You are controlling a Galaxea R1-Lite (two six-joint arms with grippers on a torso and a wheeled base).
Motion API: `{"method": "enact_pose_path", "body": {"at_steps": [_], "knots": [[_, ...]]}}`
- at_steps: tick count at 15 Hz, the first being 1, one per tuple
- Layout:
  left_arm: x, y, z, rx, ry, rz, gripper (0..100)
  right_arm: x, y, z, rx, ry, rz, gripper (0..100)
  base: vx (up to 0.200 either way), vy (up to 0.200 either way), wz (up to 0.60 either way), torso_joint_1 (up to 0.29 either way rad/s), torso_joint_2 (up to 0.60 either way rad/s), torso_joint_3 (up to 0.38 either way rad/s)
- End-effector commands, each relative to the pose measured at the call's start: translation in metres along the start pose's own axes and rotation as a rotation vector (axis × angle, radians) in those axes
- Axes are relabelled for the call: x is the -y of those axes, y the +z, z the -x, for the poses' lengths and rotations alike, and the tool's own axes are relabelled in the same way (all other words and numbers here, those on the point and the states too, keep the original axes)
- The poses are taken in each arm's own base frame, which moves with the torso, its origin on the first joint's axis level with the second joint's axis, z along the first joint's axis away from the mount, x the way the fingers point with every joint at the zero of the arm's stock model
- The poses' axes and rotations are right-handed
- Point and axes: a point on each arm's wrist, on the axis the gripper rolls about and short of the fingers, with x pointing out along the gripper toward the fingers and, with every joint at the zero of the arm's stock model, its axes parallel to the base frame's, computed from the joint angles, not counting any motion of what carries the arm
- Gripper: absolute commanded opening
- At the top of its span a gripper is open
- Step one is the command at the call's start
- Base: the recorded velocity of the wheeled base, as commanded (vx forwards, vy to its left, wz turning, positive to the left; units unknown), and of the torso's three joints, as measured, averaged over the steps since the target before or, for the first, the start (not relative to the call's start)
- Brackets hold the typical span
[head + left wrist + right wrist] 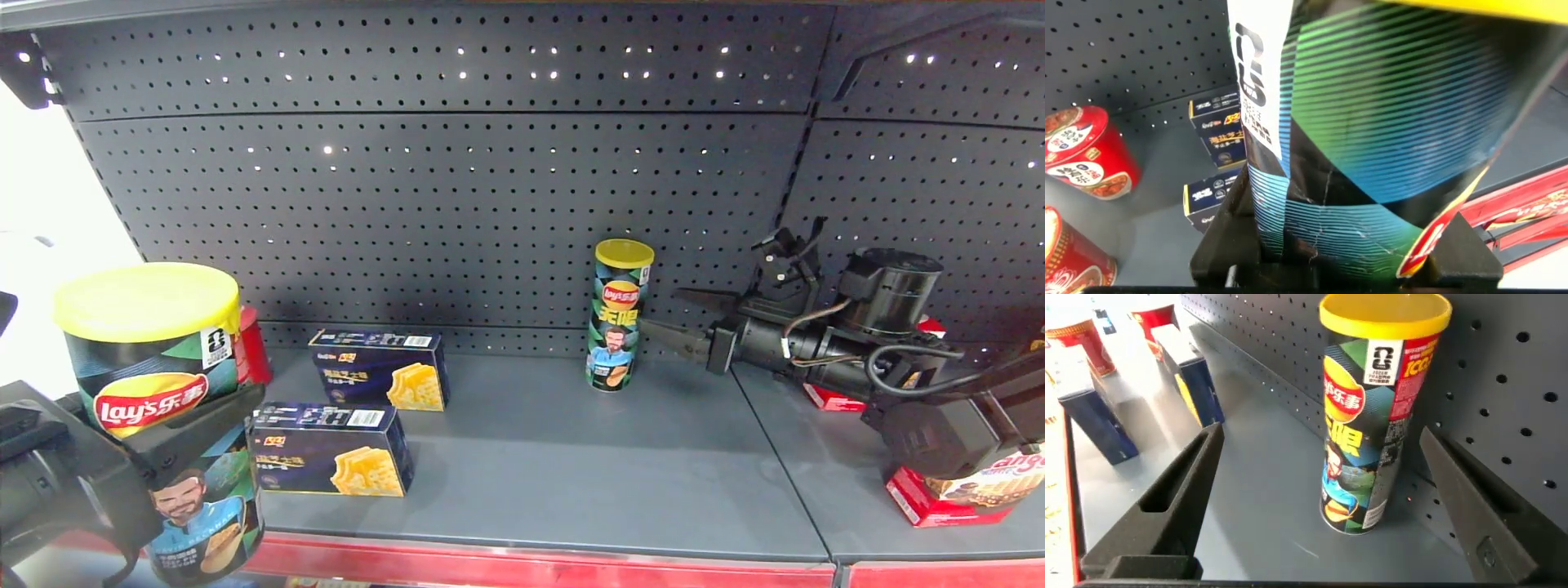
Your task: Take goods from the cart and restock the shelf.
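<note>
Head view, chip can (619,327) upright on shelf (571,465), left tool (175,437) clamping second can (147,343)

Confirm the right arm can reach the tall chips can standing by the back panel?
Probably yes. The right gripper is open and aimed at the chips can, with its fingertips close beside it and only bare shelf between them.

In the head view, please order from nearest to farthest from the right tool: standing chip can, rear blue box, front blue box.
1. Standing chip can, beside the right tool.
2. Rear blue box, toward the back.
3. Front blue box, near the shelf edge.
</note>
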Motion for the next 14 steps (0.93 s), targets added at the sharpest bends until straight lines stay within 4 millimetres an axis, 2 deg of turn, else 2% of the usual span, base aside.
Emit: {"method": "enact_pose_path", "body": {"at_steps": [1, 9, 14], "knots": [[0.000, 0.001, 0.000, 0.005, 0.000, 0.001, 0, 0.009, -0.001, -0.006, -0.008, 0.030, -0.005, 100, 0.000, 0.000, 0.00, 0.000, 0.00, 0.000], [-0.001, 0.003, -0.002, 0.008, 0.007, 0.001, 0, 0.036, 0.003, -0.048, -0.010, 0.053, -0.007, 100, 0.000, 0.000, 0.00, 0.000, 0.00, 0.000], [-0.001, 0.003, 0.000, 0.008, 0.008, 0.003, 0, 0.043, -0.003, -0.059, -0.012, 0.054, -0.007, 100, 0.000, 0.000, 0.00, 0.000, 0.00, 0.000]]}}
